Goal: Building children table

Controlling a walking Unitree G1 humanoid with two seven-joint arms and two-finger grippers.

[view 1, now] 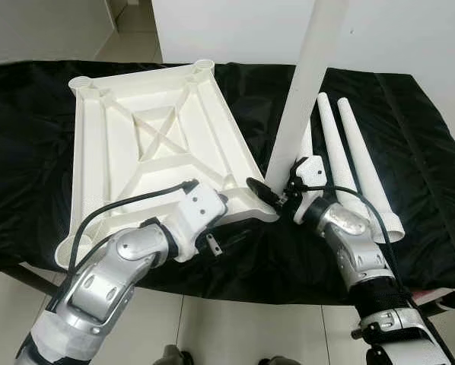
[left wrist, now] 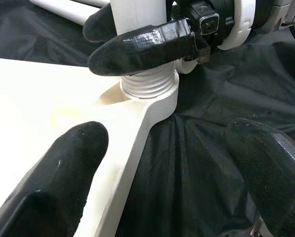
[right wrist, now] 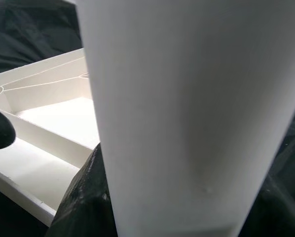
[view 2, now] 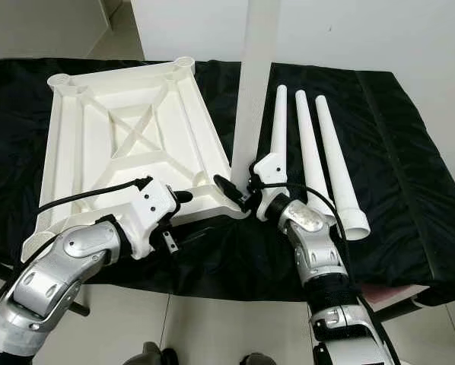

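Left claw [view 1: 229,199] released by tabletop [view 1: 147,137], right claw [view 1: 275,195] grasping upright leg [view 1: 307,84]

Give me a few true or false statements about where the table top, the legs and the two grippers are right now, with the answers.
1. The table top lies underside up on the black cloth. True.
2. The right gripper holds an upright leg at the top's near corner socket. True.
3. Five spare legs lie on the cloth. False: three spare legs lie there.
4. The left gripper grips a spare leg. False: its jaws are open beside the top's corner.
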